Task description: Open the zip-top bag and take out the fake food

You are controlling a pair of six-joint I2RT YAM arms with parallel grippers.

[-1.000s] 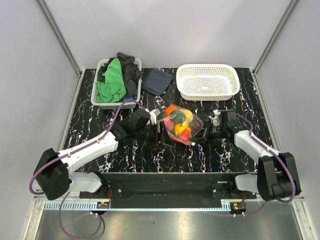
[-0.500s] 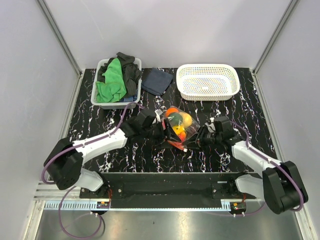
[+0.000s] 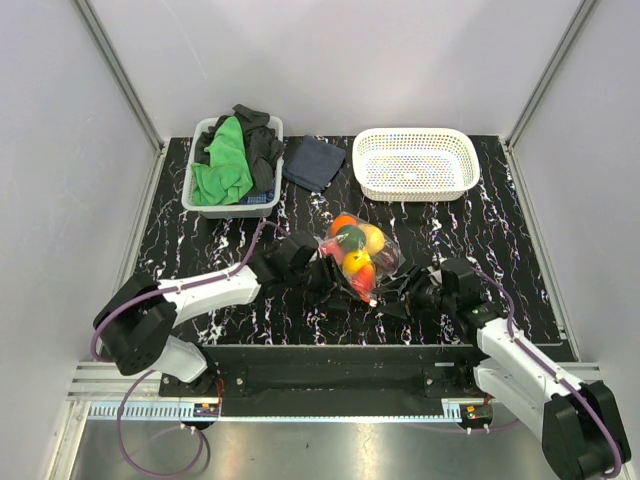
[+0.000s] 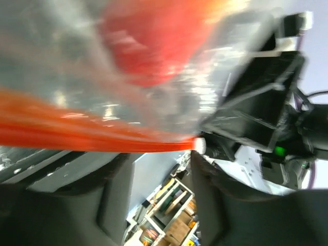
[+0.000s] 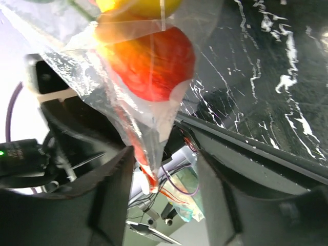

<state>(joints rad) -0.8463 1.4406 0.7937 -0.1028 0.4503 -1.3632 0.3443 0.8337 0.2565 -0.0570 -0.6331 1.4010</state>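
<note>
The zip-top bag (image 3: 356,255) rests on the middle of the black marble table, full of fake food (image 3: 352,240) in orange, green, yellow and red. My left gripper (image 3: 328,277) is at its left lower edge. In the left wrist view the orange zip strip (image 4: 92,130) runs across the tips of the left gripper (image 4: 159,164), whose jaws stand apart. My right gripper (image 3: 392,290) is at the bag's right lower corner. In the right wrist view a bag corner with the red strip (image 5: 147,171) hangs between the spread jaws of the right gripper (image 5: 165,159), below a red fruit (image 5: 151,66).
A white perforated basket (image 3: 415,163) stands at the back right. A grey bin (image 3: 200,195) with green and dark cloths is at the back left, with a dark blue cloth (image 3: 312,162) beside it. Both grippers are close to the table's near edge.
My right gripper has opened from shut and dropped toward the near edge. The left jaws have narrowed and the left arm has slid nearer. The bag has shifted slightly toward me.
</note>
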